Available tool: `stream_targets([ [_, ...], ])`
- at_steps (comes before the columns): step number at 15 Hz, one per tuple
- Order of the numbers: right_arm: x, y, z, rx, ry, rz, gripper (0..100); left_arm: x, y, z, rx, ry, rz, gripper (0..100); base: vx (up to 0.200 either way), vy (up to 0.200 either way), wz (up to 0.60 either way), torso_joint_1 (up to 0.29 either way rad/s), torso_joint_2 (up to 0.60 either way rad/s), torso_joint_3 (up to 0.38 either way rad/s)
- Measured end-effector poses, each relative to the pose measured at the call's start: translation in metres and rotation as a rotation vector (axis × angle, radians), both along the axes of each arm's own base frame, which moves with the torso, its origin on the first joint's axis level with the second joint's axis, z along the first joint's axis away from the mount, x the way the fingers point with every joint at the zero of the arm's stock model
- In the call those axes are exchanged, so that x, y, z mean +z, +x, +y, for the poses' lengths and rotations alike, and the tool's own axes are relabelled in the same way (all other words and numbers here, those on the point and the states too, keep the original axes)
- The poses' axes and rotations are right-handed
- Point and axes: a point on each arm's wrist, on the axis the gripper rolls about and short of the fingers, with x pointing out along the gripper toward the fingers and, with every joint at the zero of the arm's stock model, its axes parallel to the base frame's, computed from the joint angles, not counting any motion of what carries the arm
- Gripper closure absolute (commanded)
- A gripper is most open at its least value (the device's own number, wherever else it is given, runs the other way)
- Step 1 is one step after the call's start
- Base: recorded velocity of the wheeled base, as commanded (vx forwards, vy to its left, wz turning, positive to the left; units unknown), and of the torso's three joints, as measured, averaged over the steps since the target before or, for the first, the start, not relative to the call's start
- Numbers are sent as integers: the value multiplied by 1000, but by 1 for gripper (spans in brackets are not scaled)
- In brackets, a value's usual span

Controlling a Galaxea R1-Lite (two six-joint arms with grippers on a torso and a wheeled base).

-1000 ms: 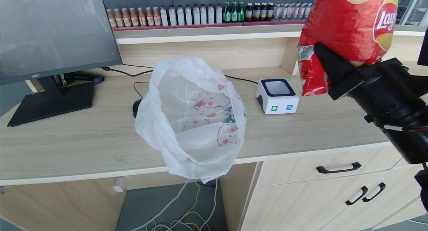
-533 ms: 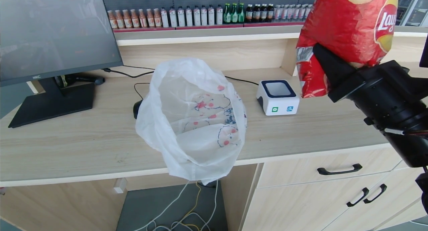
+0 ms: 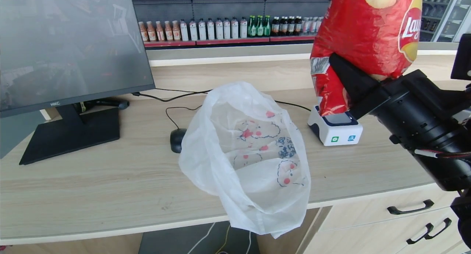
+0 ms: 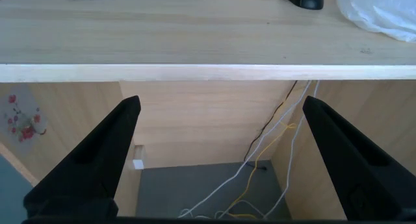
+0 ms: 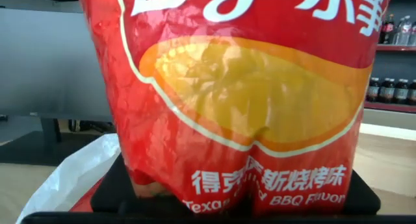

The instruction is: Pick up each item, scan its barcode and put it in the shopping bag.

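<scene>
Light wood-grain counter (image 3: 92,180) runs across my whole front. A big dark flat monitor (image 3: 66,44) stands on its black foot at the left end. A thin translucent white plastic shopping bag (image 3: 254,154) with red and blue cartoon prints lies mid-counter, its mouth slumped and tilted and its lower end hanging past the front edge. The glossy red crisp bag (image 3: 360,33) is up in the air at my right, upright, with my right gripper (image 3: 353,77) clamped across its lower part. In the right wrist view the foil (image 5: 247,107) bulges out between my fingers. Its bottom corner overlaps the small white cube scanner with the dark window (image 3: 336,131) in the head view; whether it is touching it or not, I cannot tell. A black mouse (image 3: 177,140) sits just left of the shopping bag. My left gripper (image 4: 218,165) is spread wide and empty, raised in front of the counter edge. Likely step: the scan. Risks:
- I can't tell whether the barcode faces the window, so there may be no read.
- The puffy, slick foil is held low with most of the bag above the grip, so it may lean or slip if I swing it.
- Nothing props or steadies the shopping bag, so a drop could miss the mouth or drag the bag off the edge.
</scene>
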Motion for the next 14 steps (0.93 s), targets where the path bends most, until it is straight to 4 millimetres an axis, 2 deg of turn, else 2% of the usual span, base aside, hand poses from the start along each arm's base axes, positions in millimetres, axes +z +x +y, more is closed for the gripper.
stream_targets([
  [12,-5,4,5,11,-14,19,100,0,0,0,-1,-2,1,0,0,0,0,0,0,0],
  [14,-5,5,5,9,-14,19,100,0,0,0,-1,-2,0,0,-200,0,0,0,7,2],
])
